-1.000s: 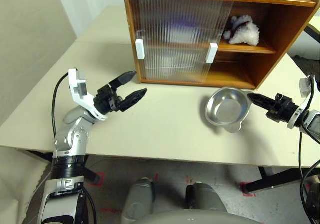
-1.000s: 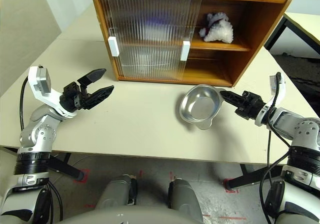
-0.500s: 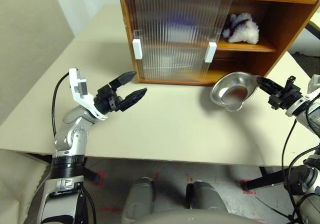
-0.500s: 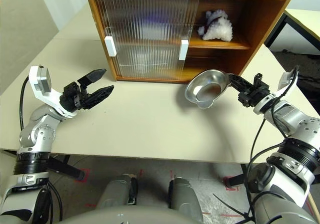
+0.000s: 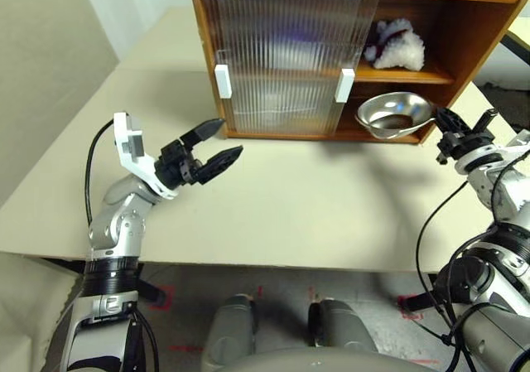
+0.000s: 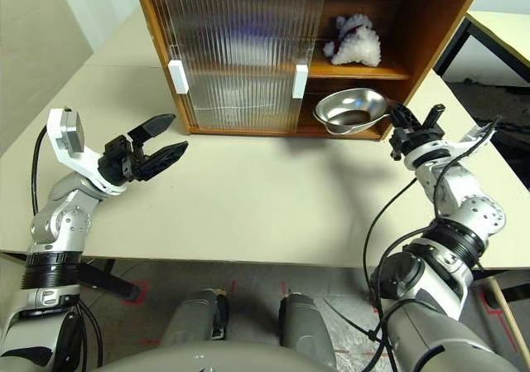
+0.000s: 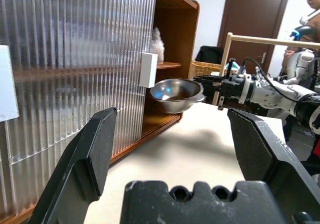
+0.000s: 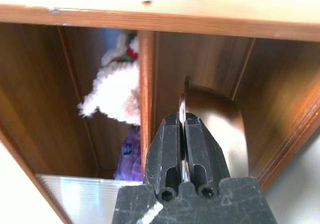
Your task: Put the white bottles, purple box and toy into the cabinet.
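No text, label, brand, number or sign can be read anywhere. A blurred dark mark is seen on the purple box (image 8: pixel 127 156) inside the cabinet (image 6: pixel 431 20), but it cannot be made out.

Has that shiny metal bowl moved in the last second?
Yes. The metal bowl, pinched by the right gripper, was on the table in front of the cabinet; now it is lifted up at the cabinet's open lower shelf.
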You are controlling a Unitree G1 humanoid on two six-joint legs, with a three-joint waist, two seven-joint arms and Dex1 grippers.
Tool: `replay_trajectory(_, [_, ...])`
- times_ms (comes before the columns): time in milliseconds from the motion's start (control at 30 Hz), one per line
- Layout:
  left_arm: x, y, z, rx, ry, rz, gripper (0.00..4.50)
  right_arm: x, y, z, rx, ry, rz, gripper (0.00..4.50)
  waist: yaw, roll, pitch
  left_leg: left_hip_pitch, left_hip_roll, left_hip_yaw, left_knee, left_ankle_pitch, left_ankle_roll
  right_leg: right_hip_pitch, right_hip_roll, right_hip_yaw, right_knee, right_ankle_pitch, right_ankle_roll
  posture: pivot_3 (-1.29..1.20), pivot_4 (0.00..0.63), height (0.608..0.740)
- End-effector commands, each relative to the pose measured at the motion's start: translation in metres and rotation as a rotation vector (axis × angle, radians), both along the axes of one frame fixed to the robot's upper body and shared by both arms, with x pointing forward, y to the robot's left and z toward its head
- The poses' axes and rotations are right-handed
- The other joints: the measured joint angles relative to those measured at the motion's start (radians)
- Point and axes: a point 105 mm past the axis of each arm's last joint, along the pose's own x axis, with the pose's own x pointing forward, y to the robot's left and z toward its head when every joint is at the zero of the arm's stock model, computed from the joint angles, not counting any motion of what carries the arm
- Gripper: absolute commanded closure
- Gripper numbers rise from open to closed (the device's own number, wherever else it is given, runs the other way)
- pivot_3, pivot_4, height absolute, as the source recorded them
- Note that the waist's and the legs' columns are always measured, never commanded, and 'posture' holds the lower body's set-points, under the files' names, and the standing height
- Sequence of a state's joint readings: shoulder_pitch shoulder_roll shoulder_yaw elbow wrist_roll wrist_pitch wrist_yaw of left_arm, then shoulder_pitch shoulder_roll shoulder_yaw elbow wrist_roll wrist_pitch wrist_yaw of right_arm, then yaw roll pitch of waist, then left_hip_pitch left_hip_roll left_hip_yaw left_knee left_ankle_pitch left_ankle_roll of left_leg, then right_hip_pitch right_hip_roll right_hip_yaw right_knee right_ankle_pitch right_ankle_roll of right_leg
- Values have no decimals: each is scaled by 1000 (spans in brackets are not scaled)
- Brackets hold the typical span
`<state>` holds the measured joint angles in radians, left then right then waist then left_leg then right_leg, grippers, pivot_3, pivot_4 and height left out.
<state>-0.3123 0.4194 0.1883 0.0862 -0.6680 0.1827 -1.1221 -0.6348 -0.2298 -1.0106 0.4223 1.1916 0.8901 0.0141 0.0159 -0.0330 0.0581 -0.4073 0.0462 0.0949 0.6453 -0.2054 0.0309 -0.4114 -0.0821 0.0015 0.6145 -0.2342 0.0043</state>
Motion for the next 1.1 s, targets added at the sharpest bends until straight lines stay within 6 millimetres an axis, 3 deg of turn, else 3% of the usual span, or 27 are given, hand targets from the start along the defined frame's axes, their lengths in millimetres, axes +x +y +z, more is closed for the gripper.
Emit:
replay_trajectory(33, [-2,1,7,11,-20,-7,0,12,8,-1,8,10,-35,4499,-4,2,1,0,0,0,0,0,0,0,0,0,0,0,0,138,10,740])
replay_trajectory(467, [-6,1,7,13,-11,-4,0,47,34,-7,36,21,-128,4499,-1,7,5,0,0,0,0,0,0,0,1,1,1,0,0,150,13,740])
replay_trajectory(733, [-7,-1,7,11,-10,-4,0,60,26,-6,37,23,-258,4499,-1,9,6,0,0,0,0,0,0,0,1,1,1,0,0,155,18,740])
replay_trajectory(1100, [-6,1,10,-12,-10,13,0,75,39,-19,49,110,-310,4499,-1,11,7,1,0,0,-1,0,0,-1,1,1,2,0,0,168,25,740])
